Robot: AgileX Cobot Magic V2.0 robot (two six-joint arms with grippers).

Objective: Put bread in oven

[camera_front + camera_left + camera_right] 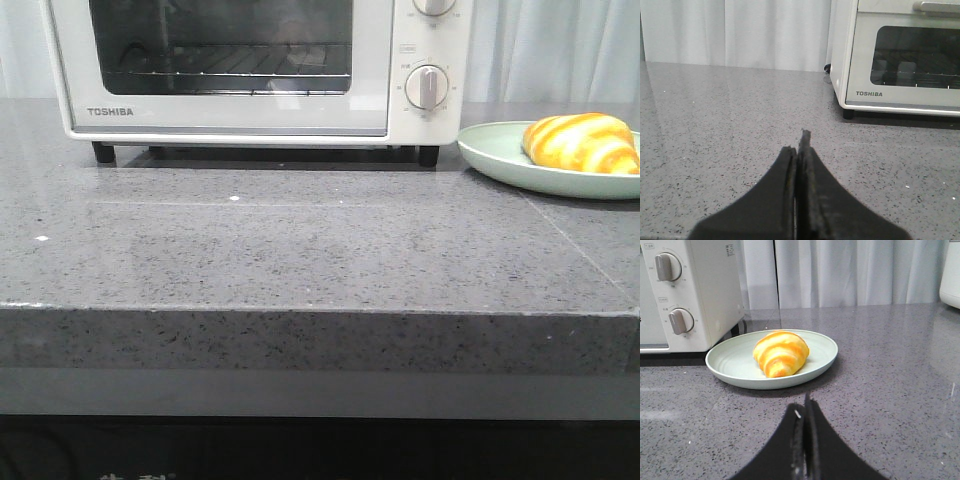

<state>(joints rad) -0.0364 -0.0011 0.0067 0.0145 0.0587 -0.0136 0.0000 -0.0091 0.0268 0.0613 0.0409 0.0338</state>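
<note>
The bread (582, 142), a glossy yellow croissant with orange stripes, lies on a pale green plate (500, 157) at the right of the grey counter; it also shows in the right wrist view (780, 353). The white Toshiba oven (230, 118) stands at the back with its glass door closed; it also shows in the left wrist view (900, 100) and the right wrist view (700, 300). My left gripper (797, 145) is shut and empty, low over the counter, short of the oven's left corner. My right gripper (805, 405) is shut and empty, just short of the plate (730, 367). Neither gripper shows in the front view.
Two dial knobs (428, 87) sit on the oven's right panel. A white curtain (740, 30) hangs behind the counter. A white appliance's edge (951, 275) stands at the far right. The counter's front edge (320, 310) runs across the front view.
</note>
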